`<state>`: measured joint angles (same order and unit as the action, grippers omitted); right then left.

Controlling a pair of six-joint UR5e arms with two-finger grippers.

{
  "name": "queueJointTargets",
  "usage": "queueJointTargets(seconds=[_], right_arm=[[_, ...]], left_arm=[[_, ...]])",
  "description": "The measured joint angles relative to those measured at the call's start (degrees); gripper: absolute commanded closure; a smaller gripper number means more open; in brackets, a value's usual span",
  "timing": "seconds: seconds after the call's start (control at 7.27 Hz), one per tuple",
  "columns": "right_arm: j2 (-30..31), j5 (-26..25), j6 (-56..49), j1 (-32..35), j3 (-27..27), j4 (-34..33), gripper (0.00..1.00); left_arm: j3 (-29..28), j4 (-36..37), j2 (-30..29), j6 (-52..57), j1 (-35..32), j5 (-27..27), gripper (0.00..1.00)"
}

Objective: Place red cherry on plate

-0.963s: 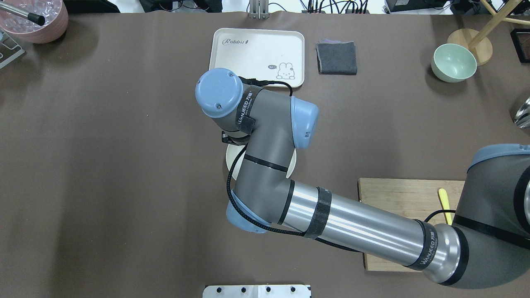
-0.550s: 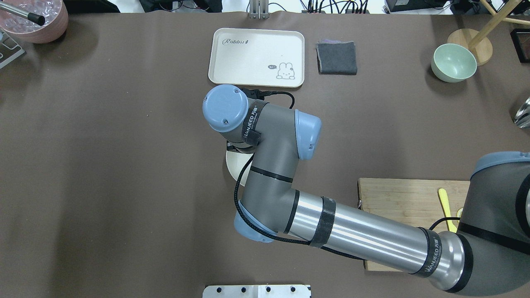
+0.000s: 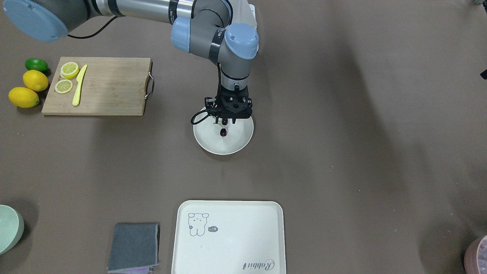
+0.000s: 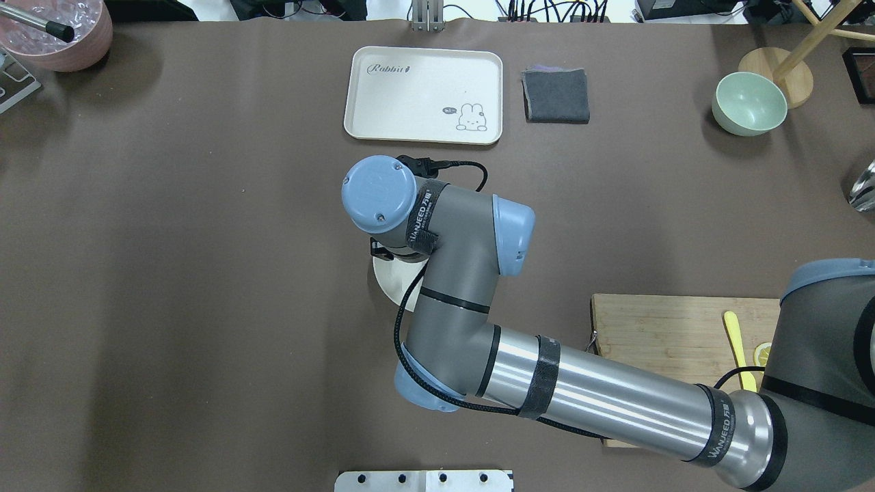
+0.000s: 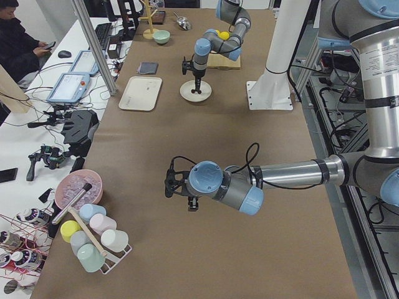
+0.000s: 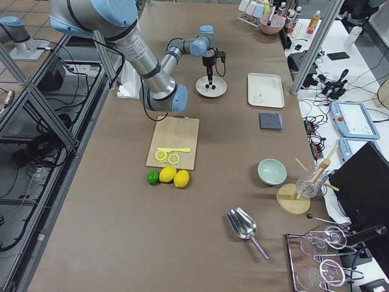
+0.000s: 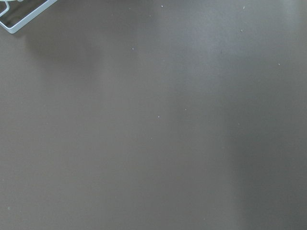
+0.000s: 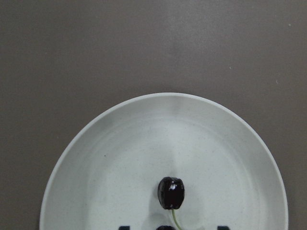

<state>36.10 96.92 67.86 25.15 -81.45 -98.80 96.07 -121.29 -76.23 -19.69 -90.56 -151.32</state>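
- the plate (image 3: 237, 140) sits on the brown table; every place below is given from it.
- the cherry (image 8: 171, 192) lies inside the plate, near its middle. one dark fruit rests on the plate's floor, and a thin green stem runs from it toward the robot's side. the second fruit shows only in part at the lower edge of the right wrist view.
- the right gripper (image 3: 226, 122) hangs over the plate's half nearer the robot and points straight down. its jaws stand apart: the fingertips (image 8: 124, 227) are spread far wider than the fruit between them, with a clear gap on each side.
- the left gripper (image 5: 192, 204) is well away from the plate, toward the robot's left end of the table, high over bare tabletop. only the side view shows it, so i cannot tell whether its jaws are apart or together.
- the tray (image 3: 228, 243) lies beyond the plate, on the side away from the robot.
- the cloth (image 3: 133, 247) lies just beside the tray, to the robot's right of the plate.
- the board (image 3: 110, 87) lies to the robot's right of the plate, slightly nearer the robot. it carries two lemon slices (image 3: 69, 70) and a yellow knife (image 3: 79, 89).
- two lemons (image 3: 35, 80) and a lime (image 3: 37, 64) lie past the board's far end from the plate.
- the green bowl (image 3: 9, 232) stands farther from the plate than the cloth, on the same side.
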Motion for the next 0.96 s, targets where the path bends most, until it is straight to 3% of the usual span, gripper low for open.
queueJointTargets(seconds=[0.28, 0.55, 0.96], right_arm=[[3.5, 0.5, -0.4, 0.2, -7.9, -2.2, 0.01], [11.2, 3.6, -4.6, 3.0, -22.1, -7.9, 0.0], [22.9, 14.2, -18.6, 16.6, -32.4, -10.3, 0.0]], left_arm=[[0.0, 0.0, 0.1, 0.0, 0.0, 0.0, 0.02], [-0.2, 0.0, 0.1, 0.0, 0.2, 0.0, 0.02], [0.0, -0.1, 1.2, 2.7, 0.5, 0.1, 0.02]])
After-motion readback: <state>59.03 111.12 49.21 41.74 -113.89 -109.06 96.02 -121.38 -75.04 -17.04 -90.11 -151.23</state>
